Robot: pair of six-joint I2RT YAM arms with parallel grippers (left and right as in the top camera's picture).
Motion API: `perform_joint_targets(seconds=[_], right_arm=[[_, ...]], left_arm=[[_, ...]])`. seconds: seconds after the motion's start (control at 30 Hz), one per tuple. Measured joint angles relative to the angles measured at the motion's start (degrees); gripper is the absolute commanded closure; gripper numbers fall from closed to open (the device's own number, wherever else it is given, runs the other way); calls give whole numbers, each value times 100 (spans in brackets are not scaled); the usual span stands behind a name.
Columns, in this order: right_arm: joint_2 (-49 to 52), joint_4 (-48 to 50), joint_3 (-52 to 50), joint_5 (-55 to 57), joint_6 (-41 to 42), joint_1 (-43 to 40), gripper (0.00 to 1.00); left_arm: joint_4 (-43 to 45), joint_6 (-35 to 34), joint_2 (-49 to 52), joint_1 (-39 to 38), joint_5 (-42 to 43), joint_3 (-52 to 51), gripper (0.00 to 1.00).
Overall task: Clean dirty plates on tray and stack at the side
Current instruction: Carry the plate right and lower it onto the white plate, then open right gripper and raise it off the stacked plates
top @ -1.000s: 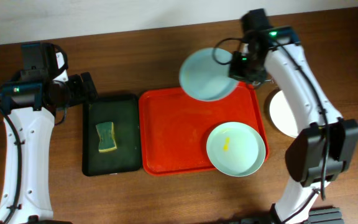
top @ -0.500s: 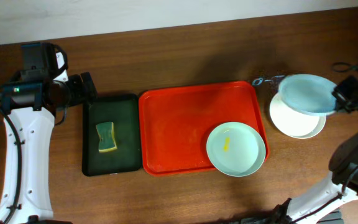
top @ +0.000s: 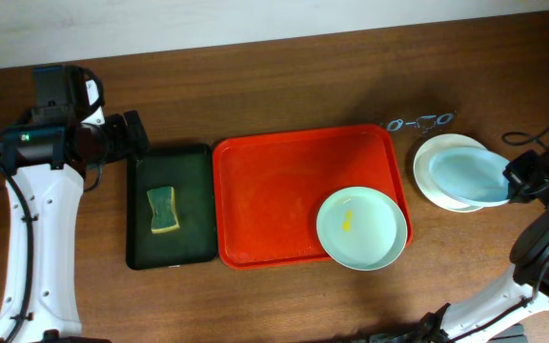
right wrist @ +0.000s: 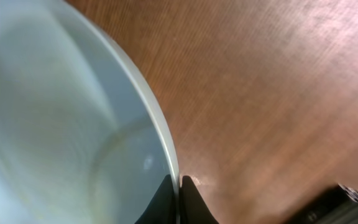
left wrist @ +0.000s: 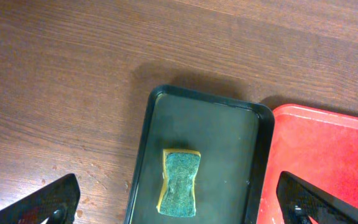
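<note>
The red-orange tray (top: 274, 195) lies mid-table with one mint-blue plate (top: 361, 228) on its front right corner, a yellow smear at its centre. A white plate (top: 437, 160) sits on the table right of the tray. My right gripper (top: 515, 181) is shut on the rim of a second mint-blue plate (top: 467, 179), held tilted over the white plate. The right wrist view shows that plate (right wrist: 61, 124) with its rim pinched between the fingers (right wrist: 179, 196). My left gripper (left wrist: 179, 208) is open above the dark green tray's back left corner.
The dark green tray (top: 170, 205) with the yellow-green sponge (top: 163, 210) lies left of the red tray. A small metal object (top: 417, 121) lies on the table behind the white plate. The right arm reaches in from the table's right edge.
My right gripper carried the mint-blue plate from the tray's back right corner to the right and lowered it over the white plate. The left arm has not moved.
</note>
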Motion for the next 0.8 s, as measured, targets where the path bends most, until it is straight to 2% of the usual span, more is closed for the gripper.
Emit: perform_joint_targets(seconds=[0.03, 0.07, 0.1, 0.13, 0.43, 0.6, 0.7, 0.8], right_arm=[[-2, 120, -105, -74, 0, 0, 95], [-2, 212, -216, -186, 0, 0, 54], [-2, 240, -249, -232, 0, 0, 17], [-2, 245, -256, -264, 9, 0, 1], [-236, -452, 15, -540, -437, 162, 2], [-1620, -1346, 173, -732, -645, 1027, 2], [-1687, -1838, 184, -866, -765, 1672, 1], [-1687, -1928, 184, -863, -968, 2354, 0]], left_arm=[[0, 0, 0, 0, 0, 0, 1], [-2, 0, 0, 0, 0, 0, 1], [-2, 0, 0, 0, 0, 0, 1], [-2, 0, 0, 0, 0, 0, 1], [-2, 0, 0, 0, 2, 0, 1], [-2, 0, 0, 0, 0, 0, 1], [-2, 0, 0, 0, 0, 0, 1], [-2, 0, 0, 0, 2, 0, 1]])
